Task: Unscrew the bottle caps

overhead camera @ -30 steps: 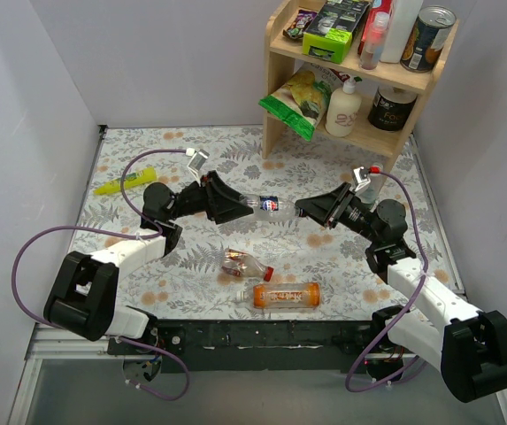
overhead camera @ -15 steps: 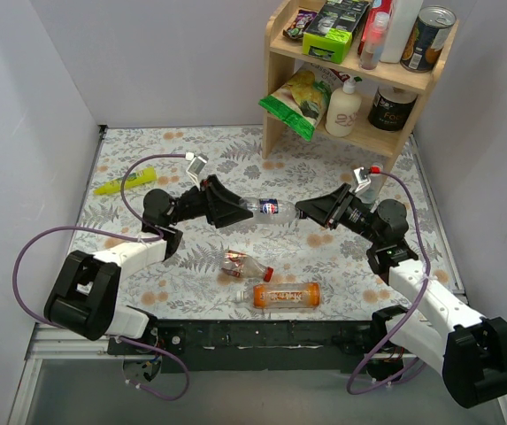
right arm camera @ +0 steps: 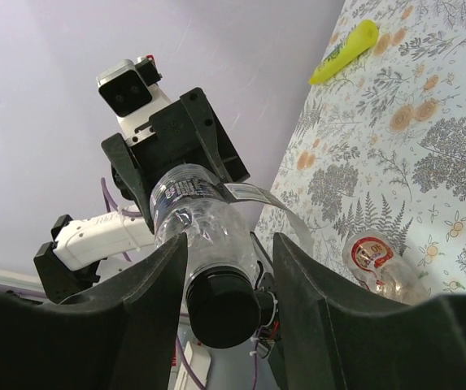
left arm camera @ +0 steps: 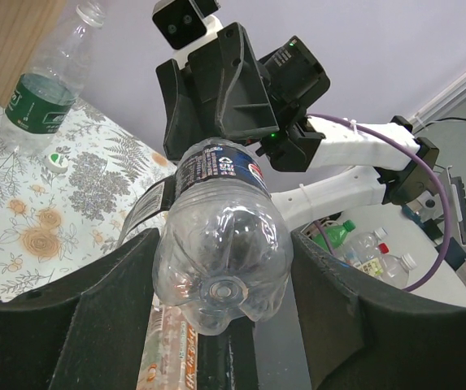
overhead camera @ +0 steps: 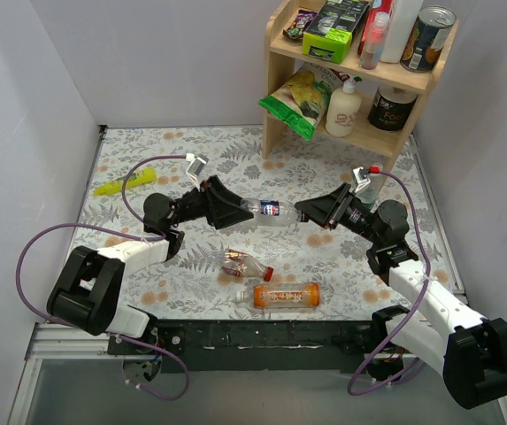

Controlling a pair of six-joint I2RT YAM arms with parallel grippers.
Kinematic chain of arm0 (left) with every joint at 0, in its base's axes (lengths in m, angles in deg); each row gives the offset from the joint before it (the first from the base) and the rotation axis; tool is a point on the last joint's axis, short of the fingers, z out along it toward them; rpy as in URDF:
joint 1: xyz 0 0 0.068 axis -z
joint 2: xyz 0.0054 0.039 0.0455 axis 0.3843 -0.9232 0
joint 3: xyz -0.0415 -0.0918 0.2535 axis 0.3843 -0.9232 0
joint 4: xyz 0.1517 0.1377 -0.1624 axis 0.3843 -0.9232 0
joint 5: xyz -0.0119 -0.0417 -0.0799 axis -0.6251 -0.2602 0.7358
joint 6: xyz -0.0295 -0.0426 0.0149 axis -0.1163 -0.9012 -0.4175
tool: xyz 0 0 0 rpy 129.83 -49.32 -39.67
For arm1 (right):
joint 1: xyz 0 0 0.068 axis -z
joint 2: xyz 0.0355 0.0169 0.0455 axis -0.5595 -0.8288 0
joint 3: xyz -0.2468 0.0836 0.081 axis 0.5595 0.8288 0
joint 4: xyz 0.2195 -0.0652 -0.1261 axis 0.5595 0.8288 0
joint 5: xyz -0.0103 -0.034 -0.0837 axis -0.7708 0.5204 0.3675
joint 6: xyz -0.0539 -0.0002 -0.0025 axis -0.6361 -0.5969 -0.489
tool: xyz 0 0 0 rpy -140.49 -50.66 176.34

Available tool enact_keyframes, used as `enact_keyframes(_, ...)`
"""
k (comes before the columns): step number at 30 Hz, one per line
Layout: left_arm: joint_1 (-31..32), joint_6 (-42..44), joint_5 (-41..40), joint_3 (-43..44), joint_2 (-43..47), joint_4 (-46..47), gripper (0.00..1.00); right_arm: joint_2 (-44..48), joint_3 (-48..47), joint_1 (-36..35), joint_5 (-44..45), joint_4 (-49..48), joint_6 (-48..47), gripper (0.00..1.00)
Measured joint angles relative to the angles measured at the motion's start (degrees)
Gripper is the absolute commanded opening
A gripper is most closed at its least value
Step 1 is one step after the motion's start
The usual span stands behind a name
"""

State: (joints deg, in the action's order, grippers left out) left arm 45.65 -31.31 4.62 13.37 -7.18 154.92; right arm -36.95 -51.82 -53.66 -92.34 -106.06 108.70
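Top external view, our left gripper clamped on the dark-blue-labelled bottle, held above the middle of the table, our right gripper flanking its black cap, whether it pinches we cannot tell.

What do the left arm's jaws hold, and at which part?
The clear plastic bottle with the dark-blue label, gripped around its bottom end.

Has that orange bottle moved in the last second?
No. The orange bottle lies in the same spot as before, alongside the black front rail.
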Motion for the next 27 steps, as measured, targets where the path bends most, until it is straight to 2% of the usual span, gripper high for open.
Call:
enact_keyframes(12,-0.2,-0.1,0.0,0.0,0.0,0.2,0.00,1.9,1.3,0.0,-0.4,-0.5,0.9,0.59)
enact_keyframes(18,-0.4,-0.2,0.0,0.0,0.0,0.3,0.00,3.9,2.8,0.0,-0.5,-0.5,1.3,0.56)
enact_keyframes(25,-0.4,-0.2,0.3,0.0,0.0,0.2,0.00,3.8,3.2,0.0,-0.5,-0.8,2.1,0.36)
enact_keyframes(26,-0.5,-0.3,0.6,0.0,-0.1,0.2,0.00,3.8,3.2,0.0,-0.5,-0.9,2.2,0.26)
enact_keyframes(27,-0.5,-0.4,0.7,0.0,-0.1,0.2,0.00,3.8,3.2,0.0,-0.6,-1.0,2.3,0.22)
